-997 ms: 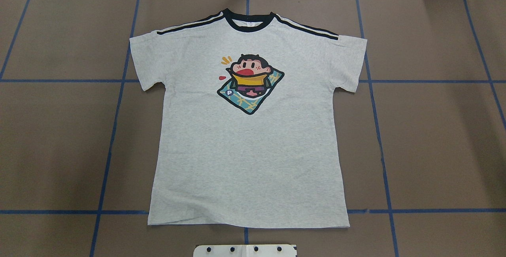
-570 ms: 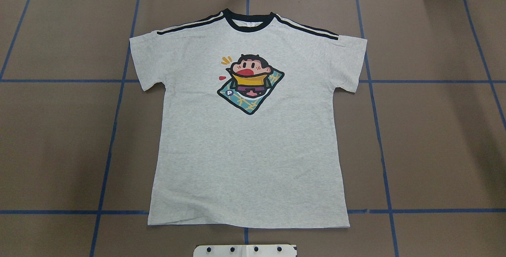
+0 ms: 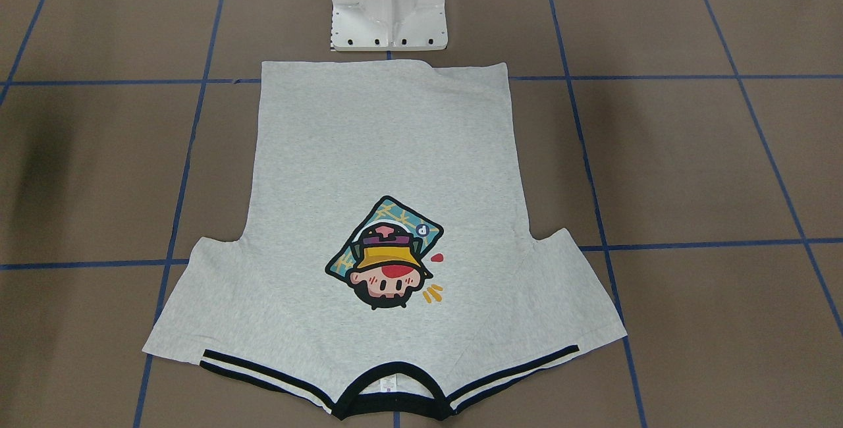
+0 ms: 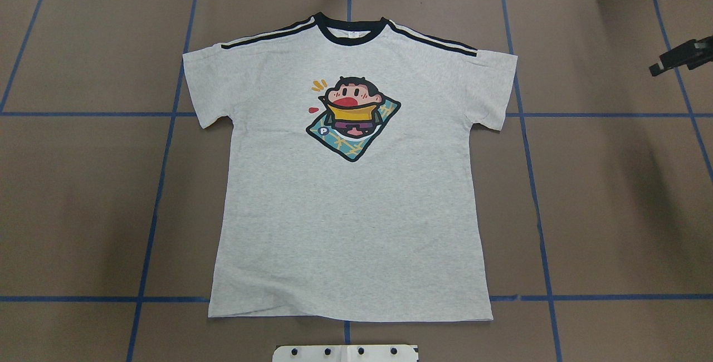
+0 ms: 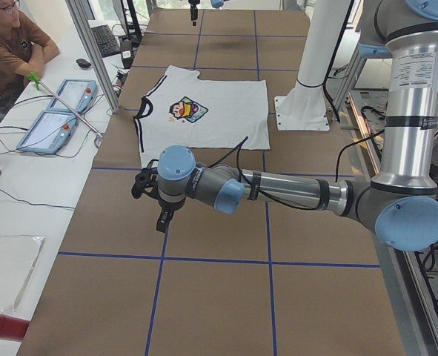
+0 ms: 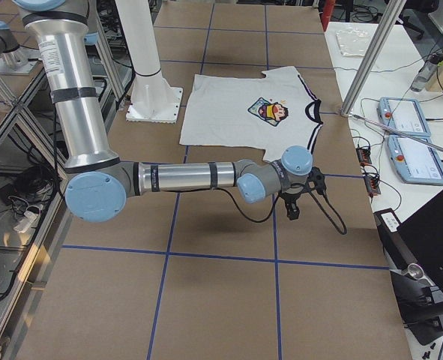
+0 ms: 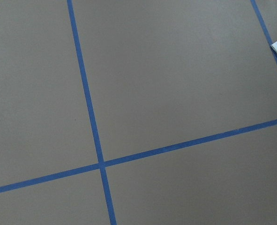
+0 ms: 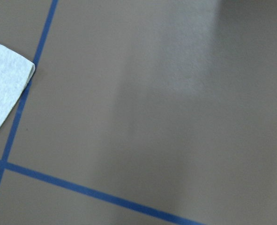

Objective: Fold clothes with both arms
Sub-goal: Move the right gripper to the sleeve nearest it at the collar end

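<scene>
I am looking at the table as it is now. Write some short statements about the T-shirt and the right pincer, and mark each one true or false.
The T-shirt lies flat, cartoon print up. True.
Its collar lies nearest the white pedestal. False: the hem lies nearest the pedestal, the collar farthest.
The right pincer grips a sleeve. False: it hangs over bare table, apart from the shirt.
Both sleeves lie spread out, not folded in. True.

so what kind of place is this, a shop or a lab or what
Most likely a robotics lab or test cell. The left arm and right arm reach over a table marked with a blue tape grid, and a person sits at a side bench with control tablets.
</scene>
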`<state>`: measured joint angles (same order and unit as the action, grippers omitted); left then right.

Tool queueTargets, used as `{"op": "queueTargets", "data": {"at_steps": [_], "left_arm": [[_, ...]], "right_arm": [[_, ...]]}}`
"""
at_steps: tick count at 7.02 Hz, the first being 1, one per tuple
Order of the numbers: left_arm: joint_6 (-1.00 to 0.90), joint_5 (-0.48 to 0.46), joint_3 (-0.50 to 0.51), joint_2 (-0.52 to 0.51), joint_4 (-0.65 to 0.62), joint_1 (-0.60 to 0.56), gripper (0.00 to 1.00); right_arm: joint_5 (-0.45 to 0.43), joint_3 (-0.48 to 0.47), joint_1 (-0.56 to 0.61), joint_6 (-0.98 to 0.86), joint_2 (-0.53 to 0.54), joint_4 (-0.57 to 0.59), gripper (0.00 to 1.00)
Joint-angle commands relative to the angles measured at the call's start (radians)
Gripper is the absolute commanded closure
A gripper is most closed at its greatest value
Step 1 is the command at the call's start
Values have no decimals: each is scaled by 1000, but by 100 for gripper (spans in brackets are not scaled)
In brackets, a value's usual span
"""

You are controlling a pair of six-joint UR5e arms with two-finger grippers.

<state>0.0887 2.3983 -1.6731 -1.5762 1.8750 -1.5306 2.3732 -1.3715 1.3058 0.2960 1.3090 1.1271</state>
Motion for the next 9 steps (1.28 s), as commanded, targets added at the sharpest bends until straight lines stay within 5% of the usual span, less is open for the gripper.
{"op": "queueTargets", "data": {"at_steps": [1, 3, 9], "left_arm": [[2, -41, 4, -2, 19, 3, 0], [8, -39, 6, -2, 55, 3, 0], [11, -39, -2, -15, 55, 3, 0]], "right_arm": [[-113, 89, -133, 179, -149, -72, 2], [-262, 191, -253, 370, -223, -255, 4], [-275, 494, -299, 448, -382, -398, 18]]}}
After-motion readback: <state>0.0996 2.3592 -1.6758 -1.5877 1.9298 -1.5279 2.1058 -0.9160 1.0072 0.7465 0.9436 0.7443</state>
